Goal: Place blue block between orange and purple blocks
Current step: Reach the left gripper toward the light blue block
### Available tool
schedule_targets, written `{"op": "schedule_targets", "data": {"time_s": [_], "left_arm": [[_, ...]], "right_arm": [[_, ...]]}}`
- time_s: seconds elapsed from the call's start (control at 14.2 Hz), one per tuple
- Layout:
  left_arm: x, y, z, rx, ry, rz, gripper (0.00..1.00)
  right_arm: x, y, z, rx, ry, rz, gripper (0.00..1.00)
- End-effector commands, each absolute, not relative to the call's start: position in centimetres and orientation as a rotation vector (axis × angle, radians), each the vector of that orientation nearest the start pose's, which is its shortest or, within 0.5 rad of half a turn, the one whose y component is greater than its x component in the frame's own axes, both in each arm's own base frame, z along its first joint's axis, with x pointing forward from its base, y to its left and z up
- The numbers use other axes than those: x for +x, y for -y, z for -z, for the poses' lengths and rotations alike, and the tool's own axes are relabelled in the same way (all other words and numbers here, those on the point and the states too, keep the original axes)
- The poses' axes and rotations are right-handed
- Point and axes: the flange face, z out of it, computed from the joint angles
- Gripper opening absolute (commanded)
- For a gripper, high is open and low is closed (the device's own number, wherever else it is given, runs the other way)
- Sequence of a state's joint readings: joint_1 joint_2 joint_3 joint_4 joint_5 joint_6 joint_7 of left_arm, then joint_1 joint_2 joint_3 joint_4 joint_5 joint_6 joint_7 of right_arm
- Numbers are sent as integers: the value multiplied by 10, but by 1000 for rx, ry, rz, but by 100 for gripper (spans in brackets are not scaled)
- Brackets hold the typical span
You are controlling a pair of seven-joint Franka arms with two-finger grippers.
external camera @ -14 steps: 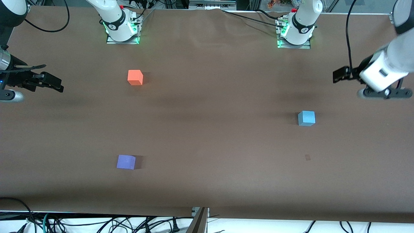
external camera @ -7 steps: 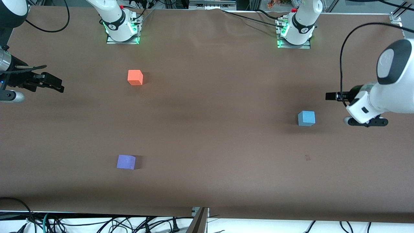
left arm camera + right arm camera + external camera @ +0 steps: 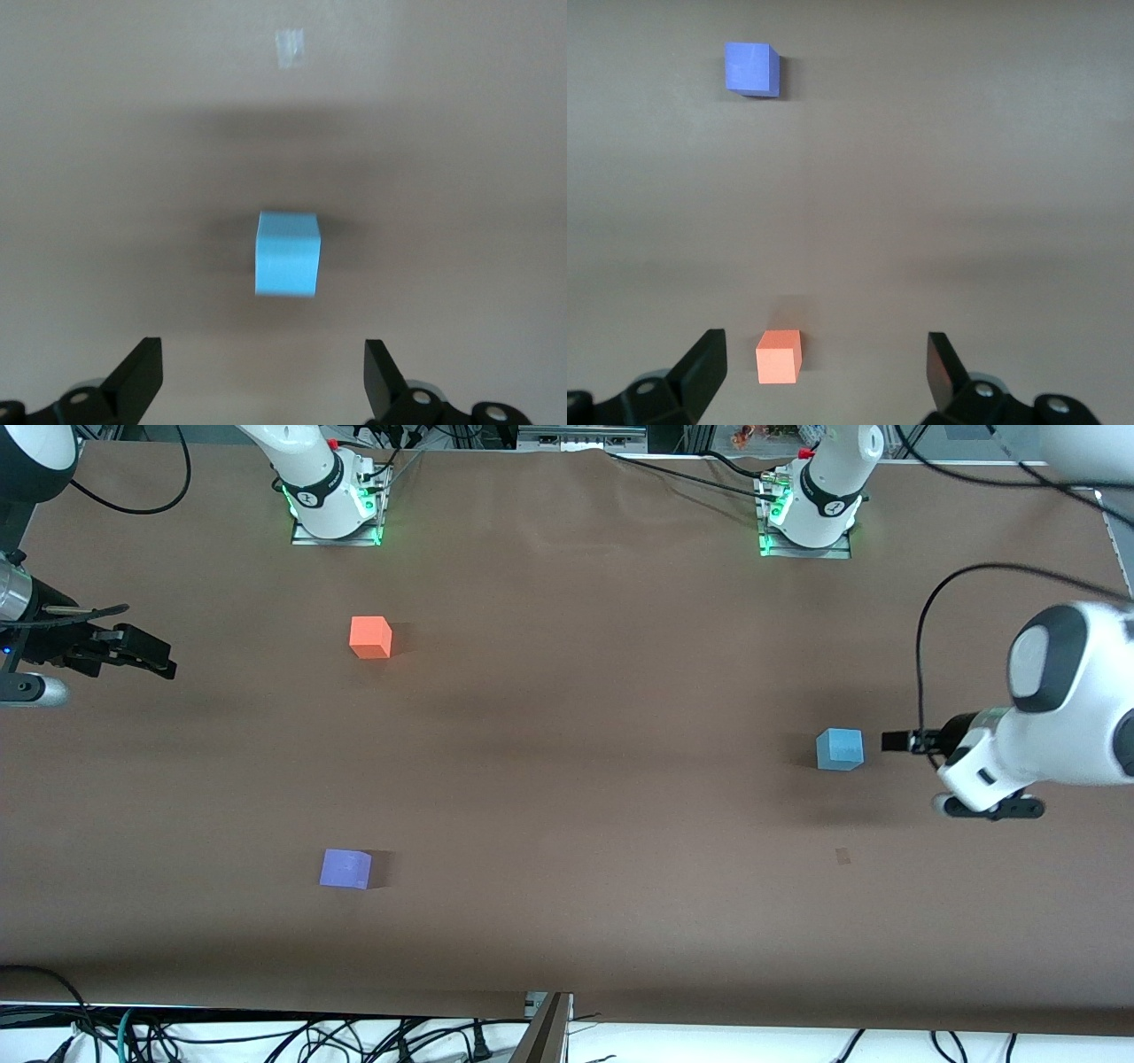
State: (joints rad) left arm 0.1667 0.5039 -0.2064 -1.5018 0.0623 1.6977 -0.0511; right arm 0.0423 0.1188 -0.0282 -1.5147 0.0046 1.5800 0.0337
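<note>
The blue block [image 3: 839, 748] sits on the table [image 3: 602, 797] toward the left arm's end, well apart from the orange block [image 3: 370, 637] and purple block [image 3: 345, 868], with the left gripper [image 3: 263, 381] spread wide, empty, coming down toward it from high above, while the right gripper [image 3: 824, 372], also spread and empty, waits at the right arm's end.

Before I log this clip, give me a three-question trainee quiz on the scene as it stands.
1. True or false: the small light sky-blue matte cube is held off the table.
2. Which gripper is coming down toward that cube: A left gripper, B right gripper?
3. Fill in: of the bright orange-red matte cube and the violet-purple matte cube, the ___ one lies nearer the front camera.

Key: 1 false; it rests on the brown table. 2 A, jaws open. 3 violet-purple.
</note>
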Motion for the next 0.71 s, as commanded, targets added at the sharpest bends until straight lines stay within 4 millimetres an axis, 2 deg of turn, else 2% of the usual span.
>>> {"op": "schedule_targets", "data": {"time_s": [0.0,0.07,0.21,0.42,0.64], "left_arm": [[677,8,-309,-3139,-55,-438,100],[677,9,-306,-3137,-59,-440,100],[667,9,-280,-3109,-84,-467,100],[646,13,-256,-3092,-114,-472,100],[619,21,-252,-3095,-145,-386,100]], "right_arm": [[593,-10,-588,-3135,-19,-77,100],[593,-9,-588,-3134,-19,-77,100],[593,-8,-587,-3135,-22,-79,100],[593,-9,-587,-3134,-22,-79,100],[593,-10,-586,-3135,-19,-82,100]]}}
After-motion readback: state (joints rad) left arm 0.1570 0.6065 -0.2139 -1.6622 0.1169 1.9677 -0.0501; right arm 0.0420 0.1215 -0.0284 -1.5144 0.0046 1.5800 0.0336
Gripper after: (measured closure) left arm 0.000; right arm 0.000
